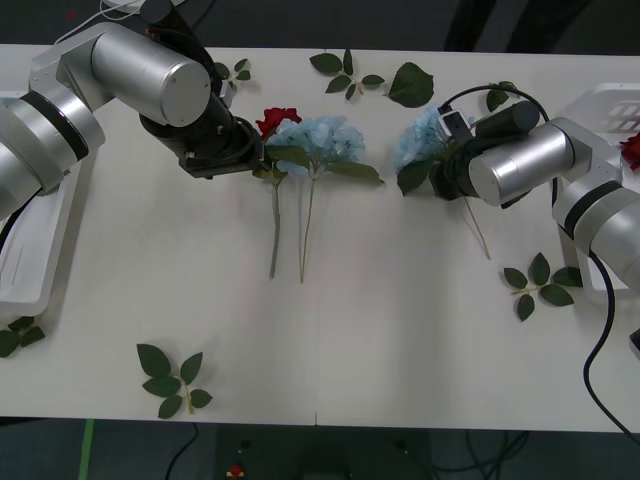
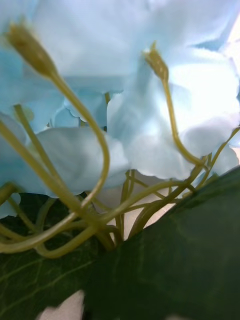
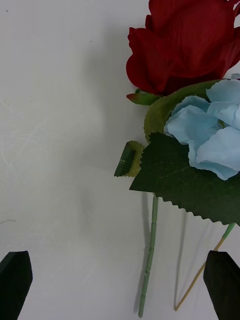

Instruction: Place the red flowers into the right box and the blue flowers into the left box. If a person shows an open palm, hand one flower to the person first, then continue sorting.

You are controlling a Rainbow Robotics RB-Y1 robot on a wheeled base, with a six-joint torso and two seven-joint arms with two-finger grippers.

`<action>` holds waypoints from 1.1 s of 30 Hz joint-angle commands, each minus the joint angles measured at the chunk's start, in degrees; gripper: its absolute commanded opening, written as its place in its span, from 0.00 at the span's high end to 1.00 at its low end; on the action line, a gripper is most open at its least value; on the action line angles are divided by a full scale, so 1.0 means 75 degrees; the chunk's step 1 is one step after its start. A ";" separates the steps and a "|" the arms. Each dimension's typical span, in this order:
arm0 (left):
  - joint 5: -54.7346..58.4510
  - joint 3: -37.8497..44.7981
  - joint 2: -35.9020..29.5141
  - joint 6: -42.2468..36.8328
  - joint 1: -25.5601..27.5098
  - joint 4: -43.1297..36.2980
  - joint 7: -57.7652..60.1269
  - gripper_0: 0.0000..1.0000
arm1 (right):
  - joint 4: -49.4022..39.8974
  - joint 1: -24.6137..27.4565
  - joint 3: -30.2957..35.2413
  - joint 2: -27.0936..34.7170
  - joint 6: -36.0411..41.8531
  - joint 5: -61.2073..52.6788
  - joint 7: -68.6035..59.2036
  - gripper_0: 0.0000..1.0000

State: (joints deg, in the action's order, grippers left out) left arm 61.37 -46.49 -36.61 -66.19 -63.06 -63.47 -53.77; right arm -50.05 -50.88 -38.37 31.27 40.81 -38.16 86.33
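A red flower (image 1: 277, 120) and a blue flower (image 1: 322, 138) lie side by side on the white table, stems toward me. My left gripper (image 1: 257, 156) hovers at their heads; in the left wrist view it is open (image 3: 119, 264), with the red flower (image 3: 185, 45), its stem (image 3: 149, 255) and the blue flower (image 3: 215, 135) ahead between the black fingers (image 3: 15, 272). My right gripper (image 1: 441, 152) is pressed against another blue flower (image 1: 418, 138), whose petals (image 2: 150, 100) and leaf (image 2: 165, 265) sit right at the camera. The left box (image 1: 35, 262) and right box (image 1: 605, 112) flank the table; a red flower (image 1: 632, 148) lies in the right box.
Loose green leaf sprigs lie at the back (image 1: 345, 72), beside a large leaf (image 1: 411, 85), at the front left (image 1: 170, 380), at the right (image 1: 540, 282) and by the left box (image 1: 18, 336). A black cable (image 1: 598, 350) hangs from the right arm.
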 commanded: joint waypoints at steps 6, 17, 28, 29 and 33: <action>0.0103 -0.0036 0.0066 0.0013 -0.0381 -0.0233 0.0384 0.00 | -0.0183 -0.0318 -0.0029 0.0073 -0.0191 -0.0138 -0.0226 1.00; 0.0161 -0.0036 -0.0192 -0.0233 -0.0381 -0.0455 0.0372 0.00 | -0.1729 -0.0001 0.0581 0.0916 -0.0180 -0.1158 -0.0097 1.00; 0.0325 0.0726 -0.0450 -0.0819 -0.0369 -0.0842 -0.0038 0.00 | -0.4683 0.1147 0.2022 0.1666 0.0031 -0.2775 -0.0249 1.00; 0.0325 0.0948 -0.0438 -0.1018 -0.0381 -0.0854 -0.0249 0.00 | -0.4905 0.1253 0.2163 0.1690 0.0113 -0.2915 -0.0261 1.00; 0.0349 0.2296 -0.0427 -0.2049 -0.0369 -0.0971 -0.1444 0.00 | -0.6054 0.1862 0.2819 0.1678 0.0336 -0.3830 -0.0343 1.00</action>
State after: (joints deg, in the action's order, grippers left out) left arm 63.40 -37.77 -37.91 -77.88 -63.09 -68.56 -54.87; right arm -89.06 -40.07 -21.29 41.80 43.02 -62.52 86.02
